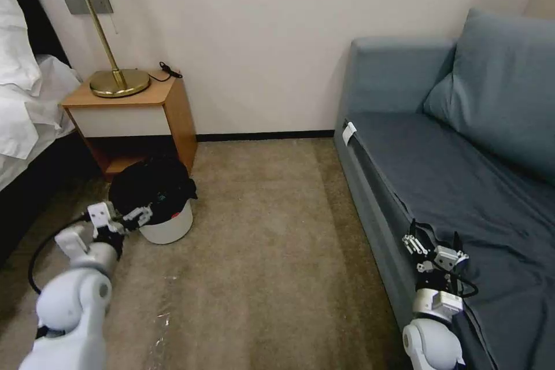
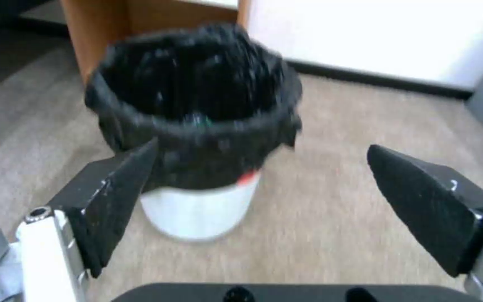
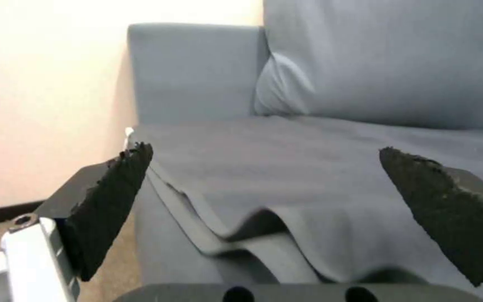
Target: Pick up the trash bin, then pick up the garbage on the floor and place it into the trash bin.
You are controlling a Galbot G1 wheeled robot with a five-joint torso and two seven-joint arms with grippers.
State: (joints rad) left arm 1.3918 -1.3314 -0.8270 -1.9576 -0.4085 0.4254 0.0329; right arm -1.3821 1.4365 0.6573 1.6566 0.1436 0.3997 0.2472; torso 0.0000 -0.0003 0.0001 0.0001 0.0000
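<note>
No readable text, brand, number or sign anywhere; white tag on sofa edge blank, red patch on trash bin illegible.

Head camera looks down over carpet; left wrist camera faces the trash bin closely, right wrist the sofa; the head view shares both.

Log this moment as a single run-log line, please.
left gripper: open, close to trash bin on carpet, not gripping | right gripper: open, idle above sofa | bin: upright beside nightstand
</note>
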